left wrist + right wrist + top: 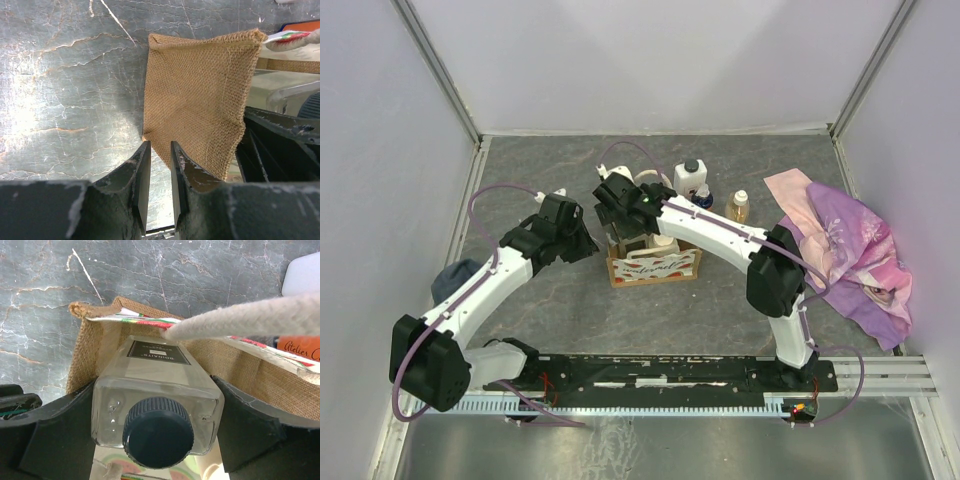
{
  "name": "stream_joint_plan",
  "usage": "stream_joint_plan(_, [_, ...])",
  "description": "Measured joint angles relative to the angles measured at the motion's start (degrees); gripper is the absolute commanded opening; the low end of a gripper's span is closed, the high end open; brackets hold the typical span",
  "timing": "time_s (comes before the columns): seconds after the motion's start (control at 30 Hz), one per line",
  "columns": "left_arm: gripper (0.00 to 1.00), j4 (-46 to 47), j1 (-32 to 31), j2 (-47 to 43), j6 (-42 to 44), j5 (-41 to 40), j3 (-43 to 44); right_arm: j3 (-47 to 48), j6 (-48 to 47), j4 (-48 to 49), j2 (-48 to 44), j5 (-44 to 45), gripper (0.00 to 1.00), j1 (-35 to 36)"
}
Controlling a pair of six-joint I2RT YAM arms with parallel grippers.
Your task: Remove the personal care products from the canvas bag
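The canvas bag [655, 265] stands mid-table, its burlap side [195, 95] showing in the left wrist view. My right gripper [620, 205] reaches down into its mouth. In the right wrist view that gripper [152, 387] is shut on a clear square bottle with a dark cap [155, 385], one finger pressed on each side. A cream rope handle [250, 320] crosses above it. My left gripper [160, 145] sits at the bag's lower left corner, jaws slightly apart with nothing between them. Three products stand behind the bag: a white bottle [690, 178], a small blue-capped one [703, 196] and an amber one [738, 207].
A pink-purple cloth [845, 245] lies crumpled at the right. A dark grey cloth [455, 278] sits by the left wall. An orange-labelled item [300, 346] shows behind the bag and a cream cap [663, 243] inside it. Walls close in three sides.
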Motion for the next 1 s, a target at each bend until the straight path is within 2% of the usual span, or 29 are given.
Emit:
stream_joint_plan(0.13, [0.29,-0.1,0.0,0.0,0.1,0.0,0.0,0.0,0.4,0.5,0.0,-0.2,0.69,-0.3])
stream_joint_plan(0.33, [0.29,-0.2,0.0,0.0,0.2,0.0,0.0,1.6,-0.7,-1.9,-0.2,-0.2,0.67,-0.4])
stream_joint_plan(0.57, [0.29,-0.1,0.0,0.1,0.2,0.0,0.0,16.6,-4.0,-9.5,-0.4,-0.2,0.67,-2.3])
stream_joint_plan(0.77, [0.29,-0.2,0.0,0.1,0.2,0.0,0.0,29.3,-6.6,-12.2,-2.7,-0.2,0.68,-7.3])
stream_joint_plan(1.0, [0.30,-0.2,0.0,0.1,0.2,0.0,0.0,28.4,-8.5,-12.1,-8.7,1.6,0.68,-17.9])
